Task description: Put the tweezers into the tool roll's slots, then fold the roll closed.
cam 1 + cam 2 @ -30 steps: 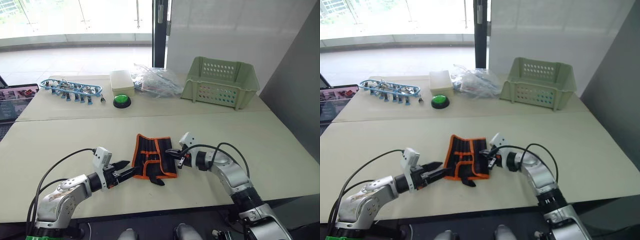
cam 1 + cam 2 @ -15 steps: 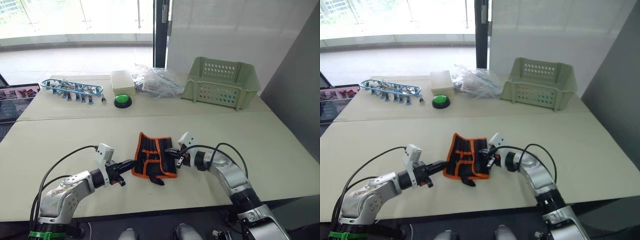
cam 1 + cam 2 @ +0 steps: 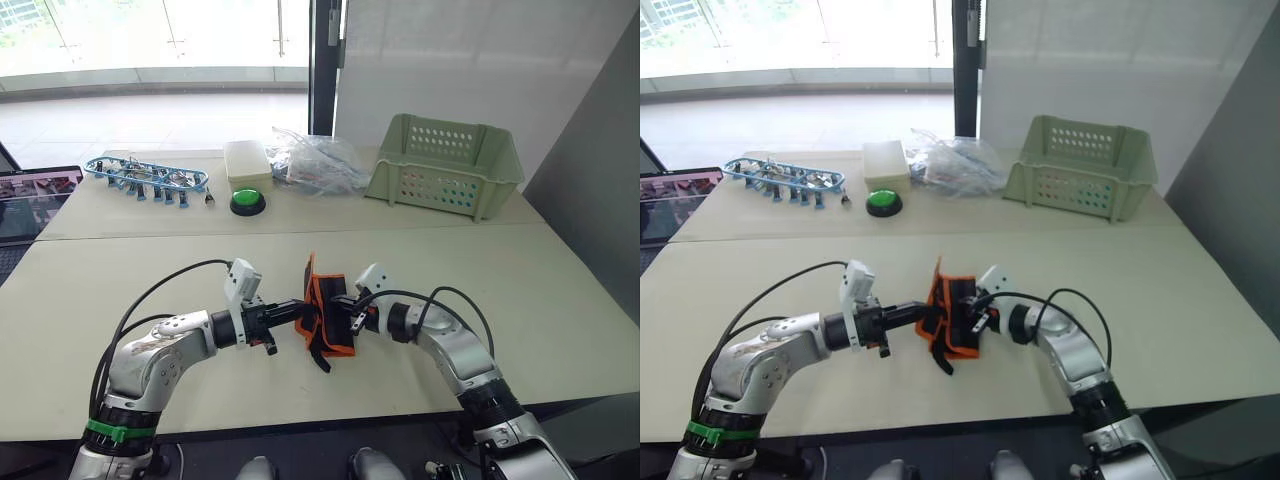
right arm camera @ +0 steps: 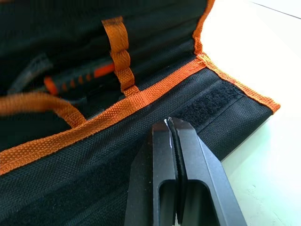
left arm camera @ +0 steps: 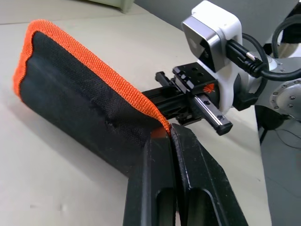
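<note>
ok so the left end effector [image 3: 297, 309], pinching the tool roll [image 3: 325, 305] edge, has flipped it upright toward the pressed-together right end effector [image 3: 350, 312], so folding's underway.

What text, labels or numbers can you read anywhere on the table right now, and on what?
None can be read.
Tool roll: plain black fabric with orange edging, no label showing.
Laptop screen: picture content, any text too small to read.
Green button, pale box, basket: no markings visible.
Clear bags: contents too blurred to read.
</note>
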